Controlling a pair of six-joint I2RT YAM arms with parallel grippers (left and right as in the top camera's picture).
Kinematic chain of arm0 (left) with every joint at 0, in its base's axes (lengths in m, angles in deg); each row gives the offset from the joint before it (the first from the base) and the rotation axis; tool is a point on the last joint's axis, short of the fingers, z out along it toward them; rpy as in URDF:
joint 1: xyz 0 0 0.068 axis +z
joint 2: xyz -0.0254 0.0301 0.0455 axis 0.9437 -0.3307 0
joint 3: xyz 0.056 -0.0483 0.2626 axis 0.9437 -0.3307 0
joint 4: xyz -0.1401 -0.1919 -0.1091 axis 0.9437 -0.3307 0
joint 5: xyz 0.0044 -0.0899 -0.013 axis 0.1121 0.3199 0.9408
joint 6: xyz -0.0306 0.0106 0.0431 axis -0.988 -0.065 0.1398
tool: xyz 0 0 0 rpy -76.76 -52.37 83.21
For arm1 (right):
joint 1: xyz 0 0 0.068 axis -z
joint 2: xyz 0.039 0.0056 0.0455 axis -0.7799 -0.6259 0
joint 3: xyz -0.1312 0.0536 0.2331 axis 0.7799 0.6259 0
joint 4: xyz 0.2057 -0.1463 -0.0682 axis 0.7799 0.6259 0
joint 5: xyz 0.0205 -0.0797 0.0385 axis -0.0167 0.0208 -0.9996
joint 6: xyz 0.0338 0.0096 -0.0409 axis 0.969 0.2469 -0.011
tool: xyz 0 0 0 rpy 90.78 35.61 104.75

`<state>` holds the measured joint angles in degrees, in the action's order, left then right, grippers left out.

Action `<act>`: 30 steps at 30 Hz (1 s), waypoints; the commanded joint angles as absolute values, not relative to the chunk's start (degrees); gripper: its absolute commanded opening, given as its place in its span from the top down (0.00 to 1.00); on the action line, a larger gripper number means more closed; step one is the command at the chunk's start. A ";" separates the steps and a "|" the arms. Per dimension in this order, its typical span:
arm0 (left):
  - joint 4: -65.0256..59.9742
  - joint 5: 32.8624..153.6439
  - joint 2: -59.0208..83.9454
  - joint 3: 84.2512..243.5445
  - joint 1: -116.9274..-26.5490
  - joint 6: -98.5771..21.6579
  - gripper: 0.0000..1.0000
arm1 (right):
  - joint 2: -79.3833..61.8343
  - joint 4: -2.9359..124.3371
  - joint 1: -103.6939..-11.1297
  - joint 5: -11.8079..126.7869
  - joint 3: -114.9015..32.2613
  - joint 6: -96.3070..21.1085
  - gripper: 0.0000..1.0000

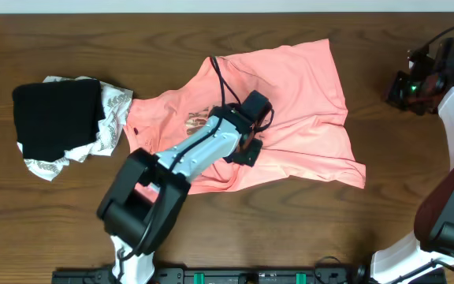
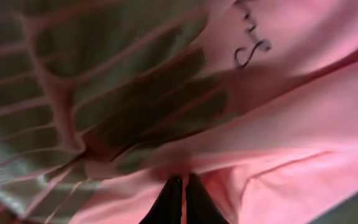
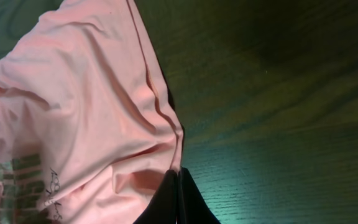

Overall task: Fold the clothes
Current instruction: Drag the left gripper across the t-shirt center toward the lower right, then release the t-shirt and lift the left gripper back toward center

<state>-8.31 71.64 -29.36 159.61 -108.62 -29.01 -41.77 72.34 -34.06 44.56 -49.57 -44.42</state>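
The salmon-pink T-shirt (image 1: 298,87) lies crumpled on the middle of the wooden table, with its gold lettering (image 1: 198,120) partly under my left arm. My left gripper (image 1: 247,151) is down on the shirt's middle. In the left wrist view its fingers (image 2: 184,180) are shut on a bunched fold of the pink fabric (image 2: 303,124), with the lettering (image 2: 104,93) close behind. My right gripper (image 1: 396,91) is at the far right, apart from the shirt's right edge. In the right wrist view its fingers (image 3: 179,171) are shut and empty, with the shirt (image 3: 86,93) beyond them.
A black folded garment (image 1: 57,118) lies at the left on a white cloth with grey pattern (image 1: 117,110), close to the shirt's left sleeve. Bare brown table (image 1: 416,181) lies right of and in front of the shirt.
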 commanded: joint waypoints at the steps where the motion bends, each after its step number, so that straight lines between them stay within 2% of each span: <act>1: -9.01 75.26 -31.18 159.24 -108.43 -28.24 0.94 | -40.11 72.54 -33.62 44.71 -50.45 -43.63 0.99; 11: -22.86 94.91 -31.07 159.26 -108.53 -28.24 0.94 | -40.11 72.10 -33.34 44.74 -50.45 -43.61 0.99; 22: -35.17 95.22 -30.83 159.26 -108.51 -28.20 0.94 | -40.11 72.47 -33.16 44.69 -50.45 -43.87 0.99; 27: -33.29 94.72 -26.96 159.72 -108.34 -28.09 0.94 | -40.11 72.51 -33.51 41.35 -50.45 -46.84 0.99; 30: -30.45 90.54 -22.30 160.90 -107.83 -29.86 0.94 | -40.11 72.51 -34.36 36.54 -50.45 -51.11 0.99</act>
